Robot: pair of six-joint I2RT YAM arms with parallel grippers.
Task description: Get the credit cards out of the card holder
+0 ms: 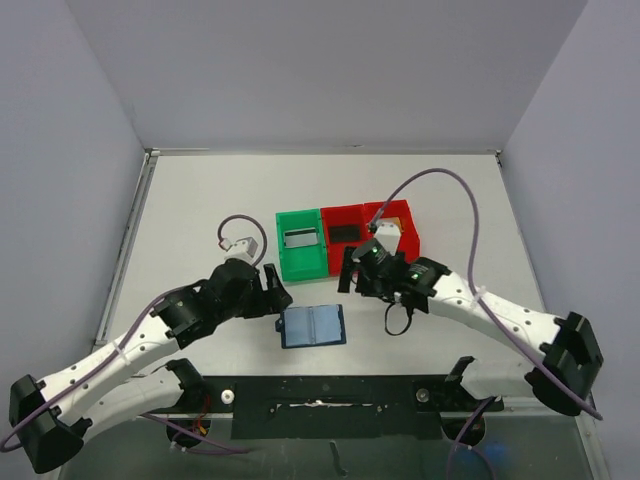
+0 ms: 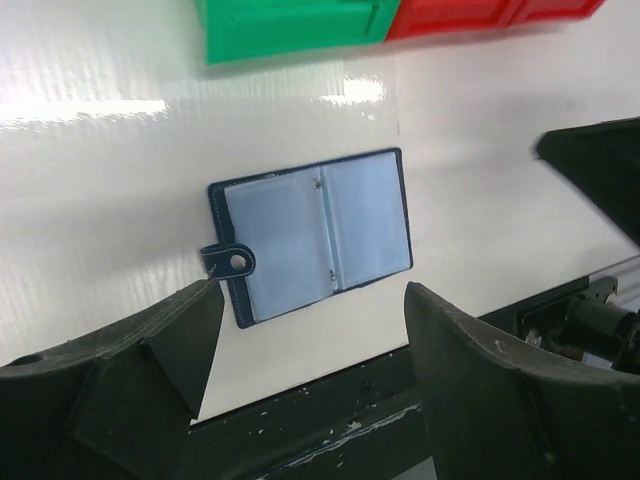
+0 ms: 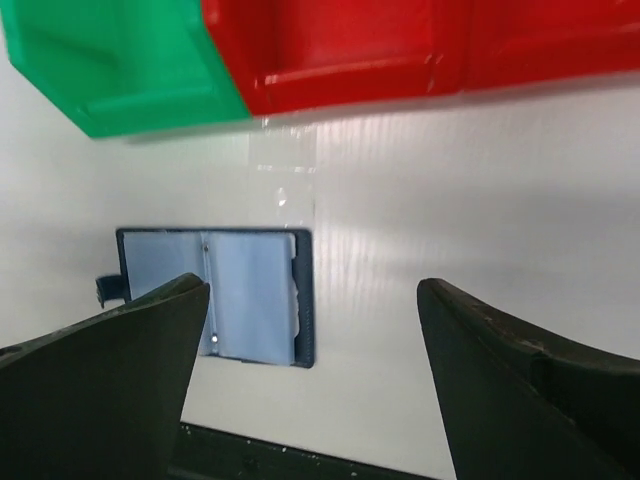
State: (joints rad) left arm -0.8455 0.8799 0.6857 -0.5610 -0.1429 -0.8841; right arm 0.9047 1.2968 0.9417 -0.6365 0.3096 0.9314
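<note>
The card holder (image 1: 313, 326) lies open and flat on the white table near the front edge, its dark blue rim framing pale blue-grey pockets (image 2: 310, 235) (image 3: 215, 295). No card shows in those pockets. A greyish credit card (image 1: 300, 238) lies in the green bin and a dark one (image 1: 345, 234) in the red bin beside it. My left gripper (image 1: 277, 297) (image 2: 310, 340) hovers just left of the holder, open and empty. My right gripper (image 1: 350, 272) (image 3: 315, 330) hangs open and empty between the holder and the bins.
A green bin (image 1: 287, 262) (image 2: 290, 25) (image 3: 120, 60) and two red bins (image 1: 350, 255) (image 2: 460, 15) (image 3: 400, 50) stand in a row behind the holder. A black rail (image 1: 330, 395) runs along the table's front edge. Grey walls close in the sides and back.
</note>
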